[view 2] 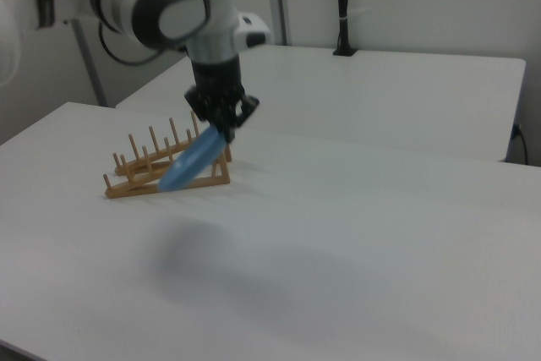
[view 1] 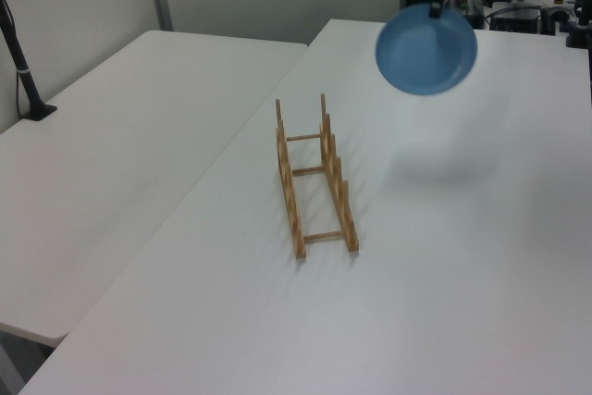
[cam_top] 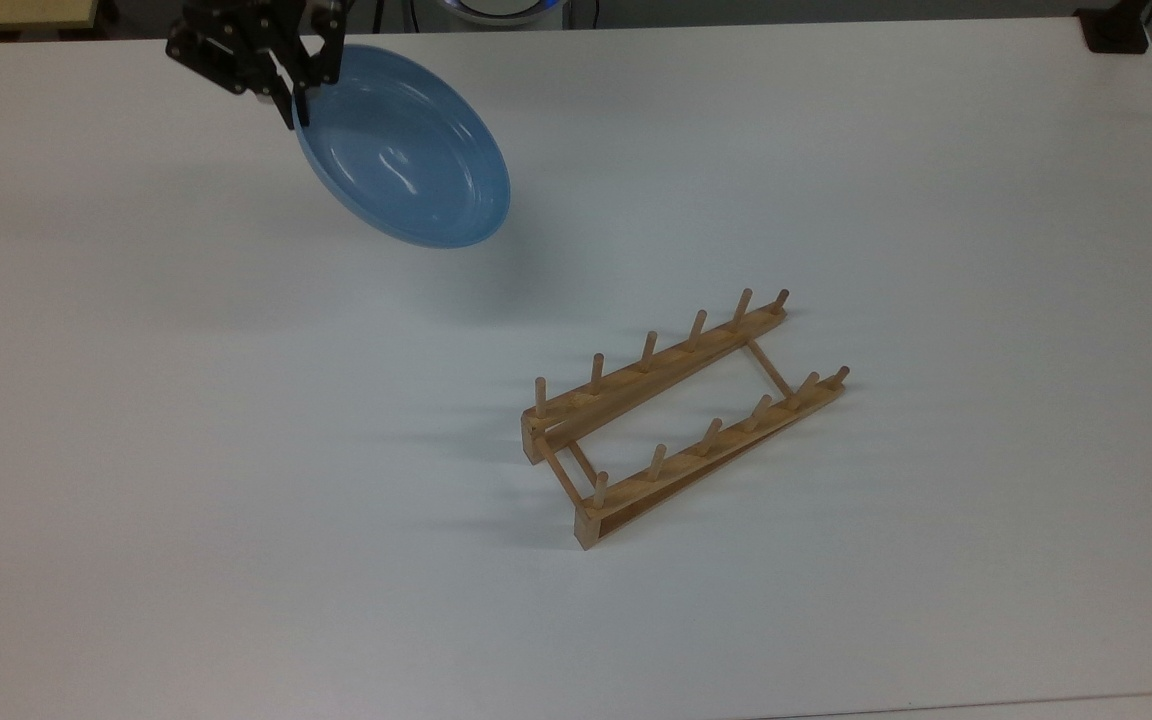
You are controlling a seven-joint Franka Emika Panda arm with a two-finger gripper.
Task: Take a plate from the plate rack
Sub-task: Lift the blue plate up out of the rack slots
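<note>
The light-blue plate [cam_top: 406, 150] hangs tilted in the air over the table, off the rack, held by its upper rim. My gripper [cam_top: 296, 100] is shut on that rim at the top view's upper left. In the left view the plate [view 1: 426, 49] floats at the upper right under my gripper [view 1: 437, 8]. Seen nearly edge-on in the right view, the plate [view 2: 191, 163] slants down from my gripper [view 2: 216, 135]. The wooden plate rack [cam_top: 681, 412] stands with nothing between its pegs, also seen as plate rack [view 1: 314, 180] and plate rack [view 2: 161, 166].
The white table [cam_top: 136, 450] spreads wide around the rack. A black post [view 1: 23, 71] stands on a neighbouring table in the left view's left. A black clamp [cam_top: 1114, 30] sits at the top view's far right corner.
</note>
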